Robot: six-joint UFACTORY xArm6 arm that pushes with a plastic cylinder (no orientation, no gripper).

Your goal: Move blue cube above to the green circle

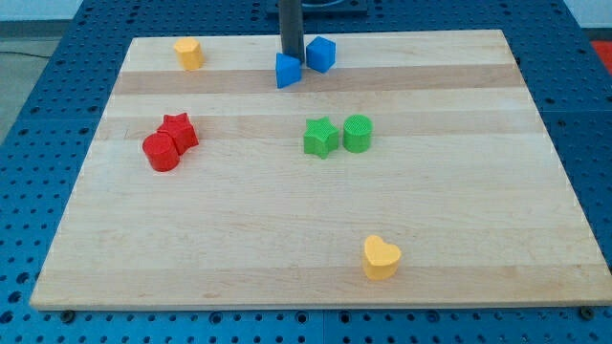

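A blue cube (320, 53) sits near the view's top, right of centre. A second blue block (288, 71), angular in shape, lies just left and below it. My tip (291, 56) stands between them, just behind the second blue block and just left of the blue cube. The green circle (357, 133) lies in the middle of the board, well below the blue cube. A green star (321, 137) sits against the circle's left side.
A red star (178, 131) and a red circle (162, 152) touch at the view's left. A yellow block (189, 53) lies at the top left. A yellow heart (381, 258) lies near the bottom edge. The wooden board (306, 220) rests on a blue perforated table.
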